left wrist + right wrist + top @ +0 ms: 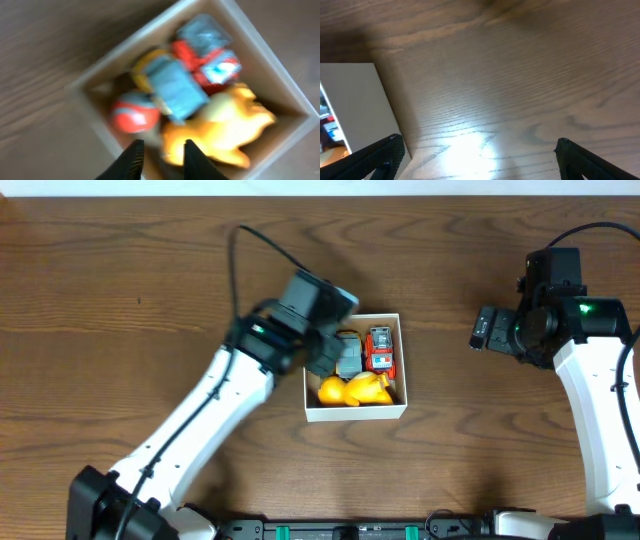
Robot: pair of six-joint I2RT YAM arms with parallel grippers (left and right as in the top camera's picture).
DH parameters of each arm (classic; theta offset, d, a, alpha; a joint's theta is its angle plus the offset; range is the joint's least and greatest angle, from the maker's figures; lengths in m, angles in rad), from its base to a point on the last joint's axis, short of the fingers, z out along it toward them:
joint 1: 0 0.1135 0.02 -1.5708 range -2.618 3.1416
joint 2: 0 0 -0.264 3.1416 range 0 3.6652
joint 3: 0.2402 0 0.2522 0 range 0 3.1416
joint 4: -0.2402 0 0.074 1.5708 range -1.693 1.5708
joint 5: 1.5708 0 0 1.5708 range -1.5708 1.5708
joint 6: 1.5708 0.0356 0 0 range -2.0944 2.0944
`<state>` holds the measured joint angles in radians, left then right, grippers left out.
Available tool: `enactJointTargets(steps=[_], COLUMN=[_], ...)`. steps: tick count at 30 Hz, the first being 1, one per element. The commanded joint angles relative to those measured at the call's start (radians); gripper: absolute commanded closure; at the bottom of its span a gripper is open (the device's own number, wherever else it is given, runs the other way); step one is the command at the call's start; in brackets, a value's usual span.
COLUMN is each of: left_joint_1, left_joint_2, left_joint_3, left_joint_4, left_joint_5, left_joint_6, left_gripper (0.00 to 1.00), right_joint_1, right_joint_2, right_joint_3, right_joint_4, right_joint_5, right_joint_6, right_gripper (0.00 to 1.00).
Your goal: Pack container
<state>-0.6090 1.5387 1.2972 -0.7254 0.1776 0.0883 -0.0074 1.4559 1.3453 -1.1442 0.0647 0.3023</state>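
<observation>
Left arm (200,420): it reaches in from the lower left of the container, and its wrist hangs over the container's left wall.
Left gripper (162,145): you have it above the container's left part, pointing down at the toys. Its fingers stand a narrow gap apart, and nothing shows clamped between them. The left wrist picture is blurred, so you cannot tell whether the tips touch a toy.
Container (355,413): the white box sits upright and open-topped on the wooden table (120,280), between your two arms.
Yellow toy (355,390): it lies inside the container along the near wall.
Grey-blue toy (348,356): inside the container, left of the red toy car.
Red toy car (380,350): inside the container, by its right wall.
Round red toy (134,112): inside the container, seen only from the left wrist.
Right gripper (480,147): it is well to the right of the container, over bare table. Its fingers are spread wide and hold nothing.
</observation>
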Motion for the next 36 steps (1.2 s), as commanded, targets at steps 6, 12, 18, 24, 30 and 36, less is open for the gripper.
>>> enactJointTargets(steps=[6, 12, 18, 24, 30, 36], left_joint_1=[-0.130, -0.165, -0.196, -0.200, -0.200, -0.192], left_joint_2=[0.042, 0.090, 0.137, 0.181, 0.226, 0.310], left_joint_3=[-0.014, -0.017, -0.017, -0.017, -0.019, -0.069], left_joint_4=[0.014, 0.062, 0.106, 0.101, 0.095, 0.083], left_joint_5=[0.024, 0.085, 0.116, 0.119, 0.119, 0.119], left_joint_6=[0.003, 0.003, 0.003, 0.003, 0.003, 0.003], left_gripper=[0.94, 0.94, 0.94, 0.94, 0.94, 0.94], right_joint_1=[-0.004, -0.005, -0.004, -0.004, -0.004, -0.005], right_joint_2=[0.003, 0.003, 0.003, 0.003, 0.003, 0.003], right_joint_3=[-0.005, -0.005, -0.005, -0.005, -0.005, -0.005], right_joint_4=[-0.010, -0.015, -0.017, -0.023, -0.026, -0.039], right_joint_5=[-0.032, -0.032, -0.032, -0.032, -0.032, -0.032], right_joint_6=[-0.012, -0.012, -0.012, -0.016, -0.016, -0.031], right_gripper=[0.01, 0.01, 0.01, 0.01, 0.01, 0.01])
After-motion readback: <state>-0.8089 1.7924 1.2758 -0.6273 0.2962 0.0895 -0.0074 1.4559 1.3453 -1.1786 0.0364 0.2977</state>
